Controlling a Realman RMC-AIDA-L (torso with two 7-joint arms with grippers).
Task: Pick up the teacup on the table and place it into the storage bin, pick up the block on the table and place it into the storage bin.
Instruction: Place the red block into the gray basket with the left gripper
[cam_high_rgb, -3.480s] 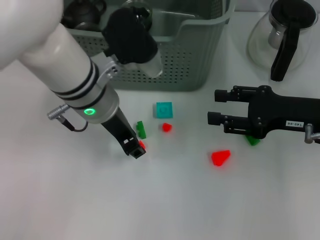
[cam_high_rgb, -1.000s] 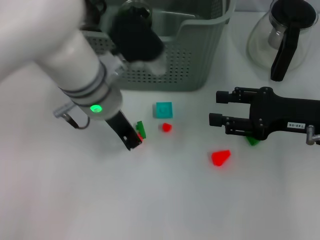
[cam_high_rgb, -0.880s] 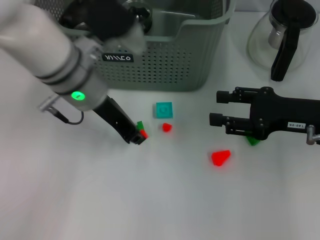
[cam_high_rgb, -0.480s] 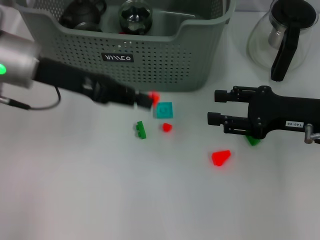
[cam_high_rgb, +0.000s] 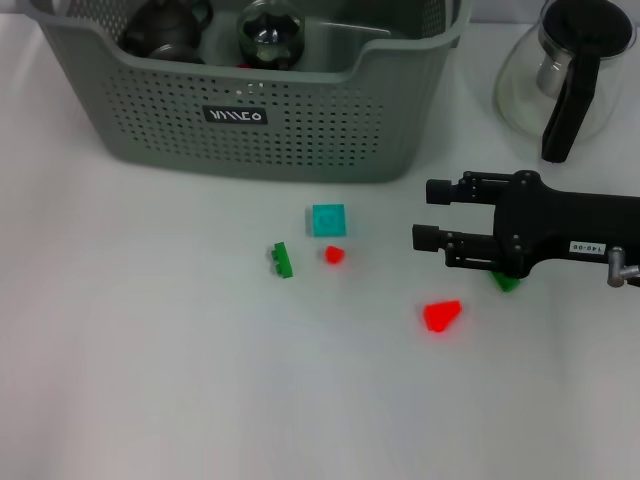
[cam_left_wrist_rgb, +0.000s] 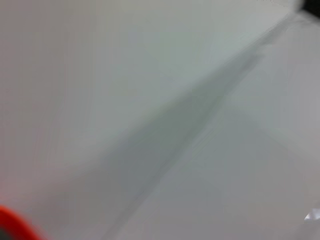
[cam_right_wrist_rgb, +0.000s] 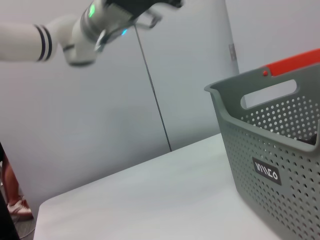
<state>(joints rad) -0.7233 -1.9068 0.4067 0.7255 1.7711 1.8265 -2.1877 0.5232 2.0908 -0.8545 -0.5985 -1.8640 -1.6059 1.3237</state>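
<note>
Storage bin (cam_high_rgb: 330, 130) stands at the table's far edge with dark teaware inside. Right gripper (cam_high_rgb: 428, 214) hovers low over the table at the right, fingers parted and empty, a green block (cam_high_rgb: 506, 282) under it. Left arm (cam_right_wrist_rgb: 75, 30) is raised high; its grip cannot be told. Teal block (cam_high_rgb: 327, 219), red cone (cam_high_rgb: 441, 315) and small green block (cam_high_rgb: 282, 260) lie loose on open white table (cam_high_rgb: 150, 350).

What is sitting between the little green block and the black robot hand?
In the head view, a small red block lies on the white table between the green block and the right gripper. The teal block also lies in that stretch.
</note>
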